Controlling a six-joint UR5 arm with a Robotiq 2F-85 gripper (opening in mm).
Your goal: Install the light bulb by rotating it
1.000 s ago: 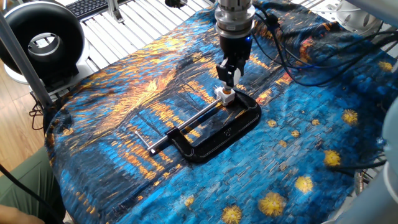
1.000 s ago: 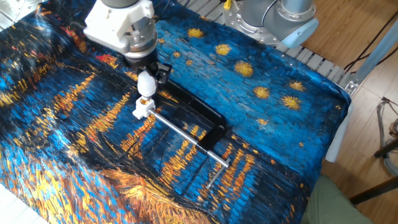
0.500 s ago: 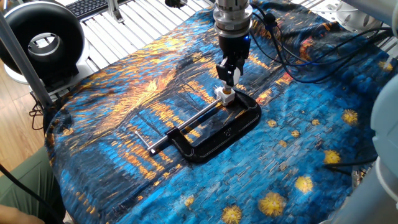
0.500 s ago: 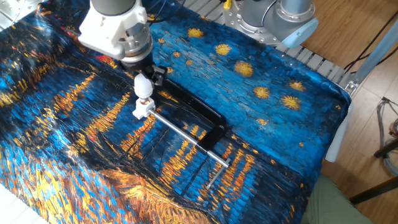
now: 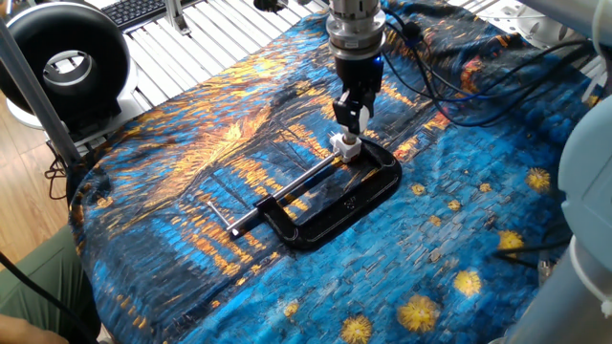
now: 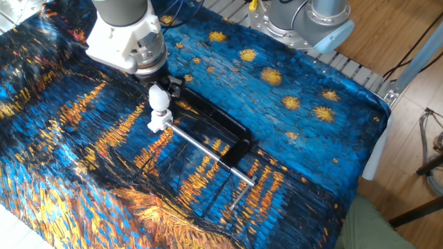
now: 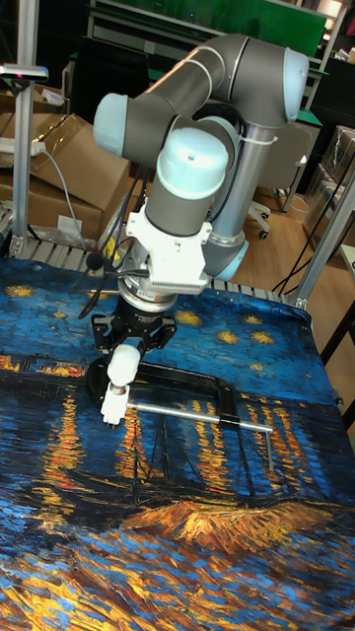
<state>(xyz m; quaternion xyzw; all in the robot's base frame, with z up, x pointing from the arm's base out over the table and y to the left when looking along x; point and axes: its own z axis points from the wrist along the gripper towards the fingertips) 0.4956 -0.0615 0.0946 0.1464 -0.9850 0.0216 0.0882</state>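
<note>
A small white light bulb [image 6: 159, 97] stands upright beneath a robot arm, its screw neck pointing down into a little white socket block [image 6: 156, 123]. The socket block sits at one end of a black C-clamp [image 5: 354, 196] that lies flat on the surface, which is covered by a blue and orange painted cloth [image 5: 459, 220].

The bulb looks light and thin-shelled, so it is probably fragile and will not tolerate a hard squeeze. Its matte round globe is likely a little slippery under smooth pads. The widest part of the globe seems the best place to hold it, with the grip kept centred over the neck so that turning does not tilt the threads.

The gripper [image 6: 160, 93] hangs straight down over the bulb. Its jaws are closed to about the width of the globe and hold the bulb on opposite sides, near its upper half. In the tall fixed view the gripper [image 7: 125, 357] shows the bulb [image 7: 122, 366] sticking out below the dark fingers, with the neck meeting the socket block [image 7: 113, 403]. Whether the threads have engaged cannot be told from these views.
</note>
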